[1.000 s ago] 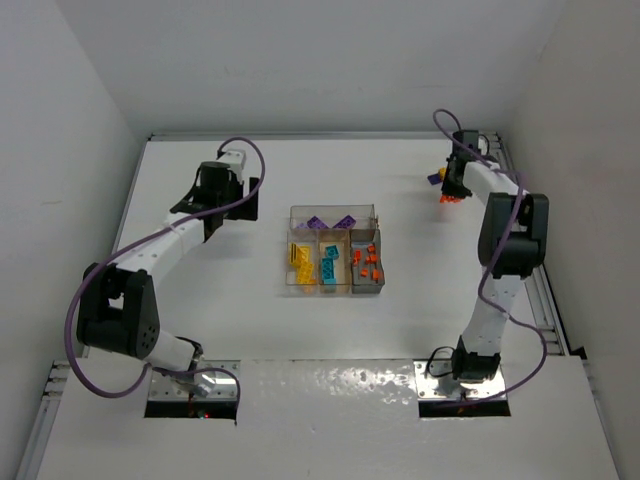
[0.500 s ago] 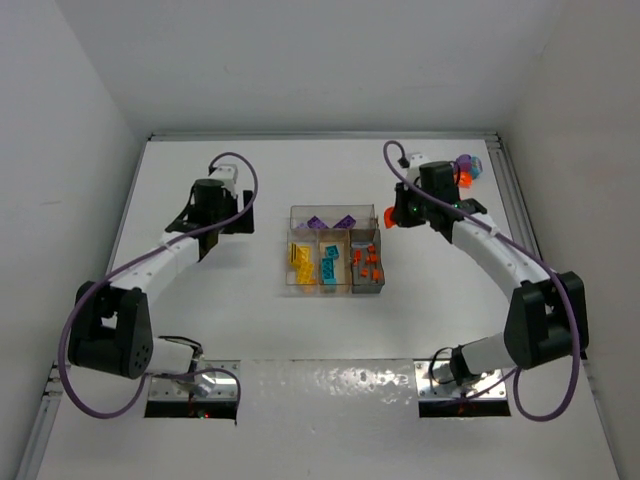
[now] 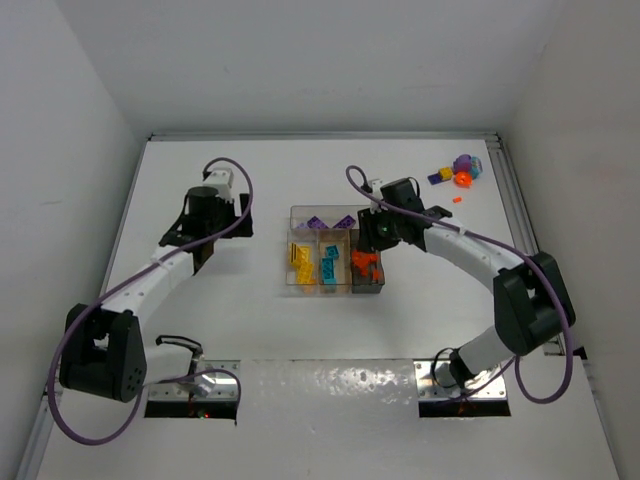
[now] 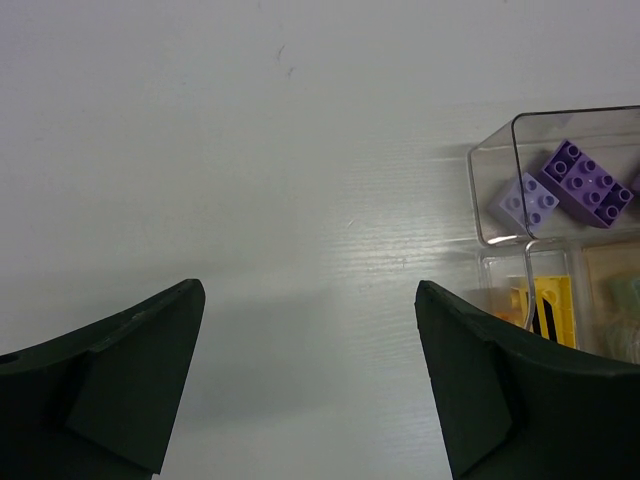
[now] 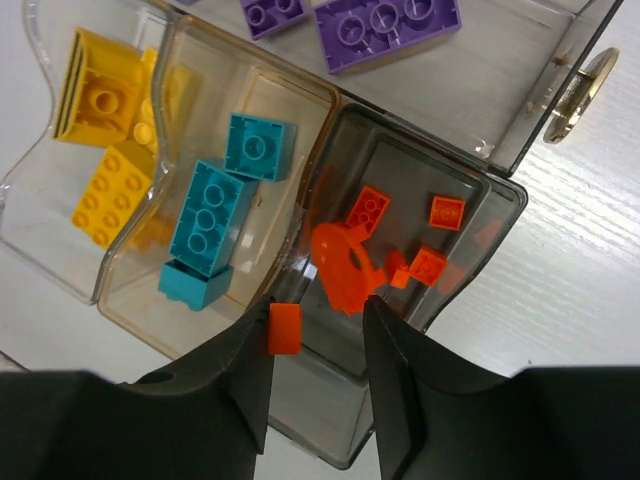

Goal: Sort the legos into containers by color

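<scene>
The clear tray (image 3: pixel 292 248) holds the sorted legos: purple (image 3: pixel 318 223), yellow (image 3: pixel 300 258), teal (image 3: pixel 328 263) and orange (image 3: pixel 366 262). My right gripper (image 3: pixel 368 240) hangs over the grey compartment (image 5: pixel 478 160), its jaws parted (image 5: pixel 317 310). A small orange brick (image 5: pixel 284 328) lies against the inner face of one finger, and a larger orange piece (image 5: pixel 345 268) sits just beyond the tips, free of them. My left gripper (image 3: pixel 233 220) is open (image 4: pixel 310 290) over bare table left of the tray, with purple bricks (image 4: pixel 585 185) at its right.
Loose pieces lie at the far right corner: an orange and purple round cluster (image 3: pixel 464 171), a purple brick (image 3: pixel 437 178) and a tiny orange bit (image 3: pixel 459 199). A brass latch (image 5: pixel 585 85) sticks out from the tray's edge.
My right arm has swung from the far right corner to the tray, carrying an orange piece, and its jaws have parted over the grey compartment. The left gripper has drifted slightly nearer.
</scene>
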{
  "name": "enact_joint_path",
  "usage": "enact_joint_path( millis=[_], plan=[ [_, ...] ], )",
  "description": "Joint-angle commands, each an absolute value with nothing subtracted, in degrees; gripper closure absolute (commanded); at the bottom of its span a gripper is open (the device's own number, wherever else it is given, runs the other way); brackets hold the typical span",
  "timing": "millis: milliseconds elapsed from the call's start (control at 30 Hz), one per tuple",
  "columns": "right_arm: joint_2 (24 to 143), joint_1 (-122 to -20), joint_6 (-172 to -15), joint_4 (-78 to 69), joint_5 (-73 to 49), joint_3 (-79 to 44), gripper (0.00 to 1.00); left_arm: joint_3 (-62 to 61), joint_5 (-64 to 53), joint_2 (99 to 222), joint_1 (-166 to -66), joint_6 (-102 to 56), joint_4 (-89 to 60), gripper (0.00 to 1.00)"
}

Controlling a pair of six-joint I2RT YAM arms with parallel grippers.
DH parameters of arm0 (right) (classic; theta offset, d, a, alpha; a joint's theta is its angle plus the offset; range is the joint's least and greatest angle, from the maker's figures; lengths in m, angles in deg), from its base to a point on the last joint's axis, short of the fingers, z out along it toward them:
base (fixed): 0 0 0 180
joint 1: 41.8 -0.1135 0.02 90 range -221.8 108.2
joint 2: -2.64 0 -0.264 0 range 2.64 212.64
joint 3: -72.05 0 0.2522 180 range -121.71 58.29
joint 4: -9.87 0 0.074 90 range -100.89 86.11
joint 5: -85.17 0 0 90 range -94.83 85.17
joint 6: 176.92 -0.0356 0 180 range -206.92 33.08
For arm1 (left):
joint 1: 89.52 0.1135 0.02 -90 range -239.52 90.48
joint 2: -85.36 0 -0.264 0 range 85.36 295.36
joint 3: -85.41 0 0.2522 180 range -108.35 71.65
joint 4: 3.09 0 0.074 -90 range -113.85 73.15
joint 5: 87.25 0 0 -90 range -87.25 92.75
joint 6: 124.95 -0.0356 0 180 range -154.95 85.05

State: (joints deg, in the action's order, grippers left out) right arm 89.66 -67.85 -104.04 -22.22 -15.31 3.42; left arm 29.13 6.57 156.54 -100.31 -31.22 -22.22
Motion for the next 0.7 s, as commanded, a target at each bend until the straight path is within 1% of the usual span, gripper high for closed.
enact_joint_path(
  millis=[0,133,233,300,367,400,433,467,500,533,567,600,667],
  plan=[
    [90.62,-68.26,-104.68,-23.4,-13.72,-0.68,0.6,29.55,6.62,154.18,-99.72,-30.99,-20.28,0.16],
    [90.88,-68.17,-103.71,-24.19,-11.6,-1.65,0.6,29.73,7.06,153.57,-99.63,-30.99,-20.2,0.16],
    [90.62,-68.26,-104.05,-25.25,-10.9,-3.49,0.57,29.82,7.23,153.48,-99.54,-31.17,-20.19,0.16],
    [90.18,-67.74,-105.98,-25.6,-8.1,-4.98,0.46,29.64,7.85,153.57,-99.54,-31.43,-20.11,0.15],
    [90.09,-66.25,-107.22,-26.21,-2.57,-7.62,0.33,29.64,8.64,153.74,-99.54,-31.52,-20.02,0.15],
    [90.79,-62.84,-108.53,-27.09,-1.77,-8.85,0.21,29.73,9.6,153.83,-99.46,-31.96,-19.67,0.15],
    [93.4,-60.55,-109.5,-30.23,-1.84,-12.6,0.2,29.82,10.13,153.92,-99.46,-32.22,-19.32,0.15],
    [95.26,-57.91,-111.42,-32.26,-2.28,-14.9,0.26,29.9,11.35,153.92,-99.46,-32.57,-18.97,0.15],
    [97.36,-53.36,-111.96,-34.37,-2.37,-17.1,0.4,29.99,11.89,154.01,-99.46,-32.84,-18.36,0.15],
    [101.56,-51.49,-112.14,-38.22,-1.59,-21.64,0.63,29.99,12.42,154.01,-99.46,-33.88,-18.0,0.15],
    [103.69,-49.73,-112.23,-39.74,-0.1,-23.52,0.83,30.08,12.94,154.01,-99.46,-34.5,-17.82,0.15],
    [105.71,-47.02,-112.23,-41.06,1.39,-27.1,0.95,30.08,14.25,154.01,-99.46,-34.68,-17.13,0.15],
    [111.32,-44.8,-112.84,-43.61,4.81,-30.02,0.91,30.17,16.54,154.09,-99.46,-37.75,-15.28,0.15]
  ],
)
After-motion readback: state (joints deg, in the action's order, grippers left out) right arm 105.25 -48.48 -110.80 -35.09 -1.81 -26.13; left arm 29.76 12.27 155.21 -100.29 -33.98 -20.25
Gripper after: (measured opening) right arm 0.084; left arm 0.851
